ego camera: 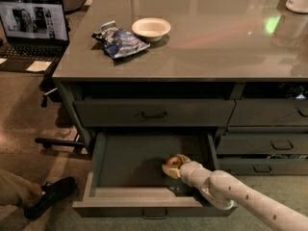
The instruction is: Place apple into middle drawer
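The middle drawer [139, 200] is pulled open below the counter, its flat dark floor showing. The red apple [173, 162] with a yellowish patch sits low inside the drawer, toward its right side. My gripper [172, 166] reaches in from the lower right on a white arm [240, 196], with its fingers around the apple, close to the drawer floor.
On the counter [216, 47] stand a white bowl [151, 28] and a blue chip bag [119, 41]. The top drawer [154, 112] is closed; narrower closed drawers [262, 144] are at the right. A laptop [32, 28] sits at the left. A person's foot in a black shoe [50, 195] is at the lower left.
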`<state>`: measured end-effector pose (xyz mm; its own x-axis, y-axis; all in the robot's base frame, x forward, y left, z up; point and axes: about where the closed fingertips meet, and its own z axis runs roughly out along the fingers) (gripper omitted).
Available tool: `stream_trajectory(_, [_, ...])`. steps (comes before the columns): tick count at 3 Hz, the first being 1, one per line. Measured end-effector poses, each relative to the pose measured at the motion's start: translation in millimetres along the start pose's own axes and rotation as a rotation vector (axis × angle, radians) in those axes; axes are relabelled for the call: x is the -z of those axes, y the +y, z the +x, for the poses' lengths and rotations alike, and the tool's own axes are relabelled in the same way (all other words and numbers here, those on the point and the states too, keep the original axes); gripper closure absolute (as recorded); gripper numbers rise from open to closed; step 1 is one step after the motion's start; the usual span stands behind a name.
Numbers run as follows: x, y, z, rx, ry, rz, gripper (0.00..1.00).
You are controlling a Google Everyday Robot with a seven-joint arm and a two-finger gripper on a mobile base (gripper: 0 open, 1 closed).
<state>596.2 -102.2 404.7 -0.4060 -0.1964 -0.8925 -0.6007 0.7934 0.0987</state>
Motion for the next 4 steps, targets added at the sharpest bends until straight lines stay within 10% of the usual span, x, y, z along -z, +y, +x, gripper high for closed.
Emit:
stream_trajectory(2, [-4.5,-3.7,3.8,0.013,0.024,0.000,0.13])
stream_trajectory(4, [-4.6,-3.6,3.8,0.013,0.023,0.000,0.00])
